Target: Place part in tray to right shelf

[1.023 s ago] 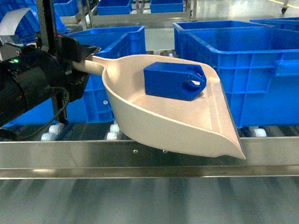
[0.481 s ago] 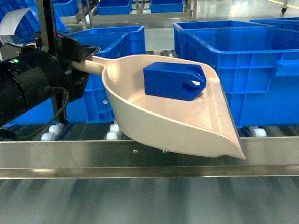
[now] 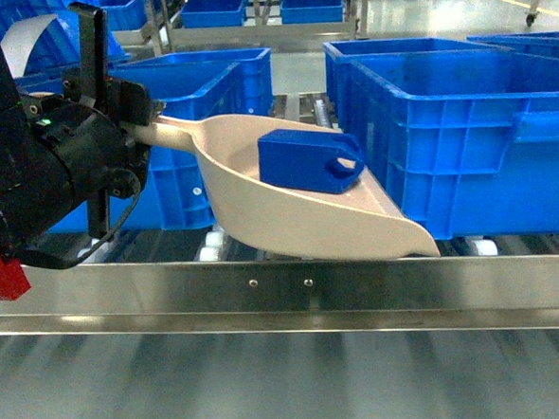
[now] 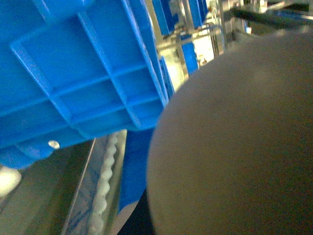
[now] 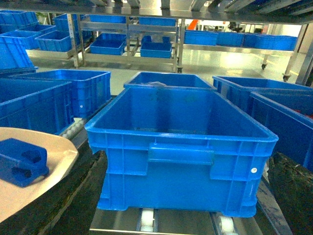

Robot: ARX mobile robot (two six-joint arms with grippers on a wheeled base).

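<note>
Left gripper (image 3: 139, 112) clamped on tray (image 3: 290, 230) handle, arm reaching in from left, part (image 3: 310, 160) in tray above shelf rail (image 3: 360, 290) (right gripper's opening unclear), beside blue crate (image 5: 178, 147)

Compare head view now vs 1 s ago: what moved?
The left gripper, shut on the tray's handle, rolled. The tray levelled out, and its front lip rose from below the right shelf's front rail to just above it. The part shifted left and tilted with the tray. The blue crates stayed put.
</note>
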